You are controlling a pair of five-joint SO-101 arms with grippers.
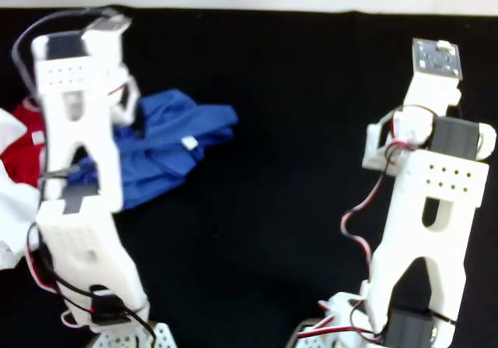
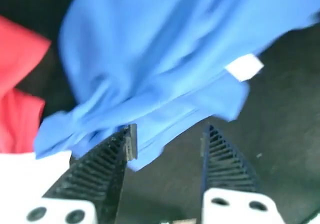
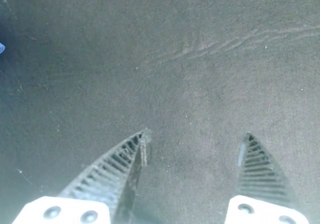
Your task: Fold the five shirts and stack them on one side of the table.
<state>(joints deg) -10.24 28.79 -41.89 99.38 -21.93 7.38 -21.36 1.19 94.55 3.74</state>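
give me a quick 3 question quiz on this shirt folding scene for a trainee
1. Which shirt lies at the left jaws' tips? A red, B blue, C white.
2. True or false: the right jaws are shut on a shirt.
3. What lies under the right jaws?
Key: 1 B, the blue shirt. 2 False, they are open. 3 Bare black table.

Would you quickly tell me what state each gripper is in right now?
Left gripper: open, empty, at the blue shirt.
Right gripper: open, empty, over the table.
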